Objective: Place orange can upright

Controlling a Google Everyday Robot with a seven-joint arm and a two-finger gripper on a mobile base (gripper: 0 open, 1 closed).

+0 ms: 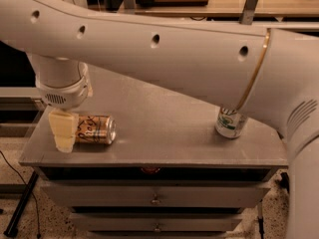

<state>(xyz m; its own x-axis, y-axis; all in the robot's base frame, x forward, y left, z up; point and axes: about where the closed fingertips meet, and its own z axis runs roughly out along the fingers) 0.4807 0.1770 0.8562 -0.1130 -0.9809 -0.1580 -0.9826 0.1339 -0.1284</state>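
The orange can (94,129) lies on its side near the front left of the grey table top (159,128), its silver end facing right. It is copper-orange with dark cursive script. My gripper (63,131) hangs from the white arm at the can's left end, its cream fingers (64,133) covering that end down to the table. I cannot tell whether they grip the can.
A white-and-green can (231,123) stands upright at the right of the table, partly hidden behind my arm. The table's left and front edges are close to the orange can. Drawers (157,199) sit below the top.
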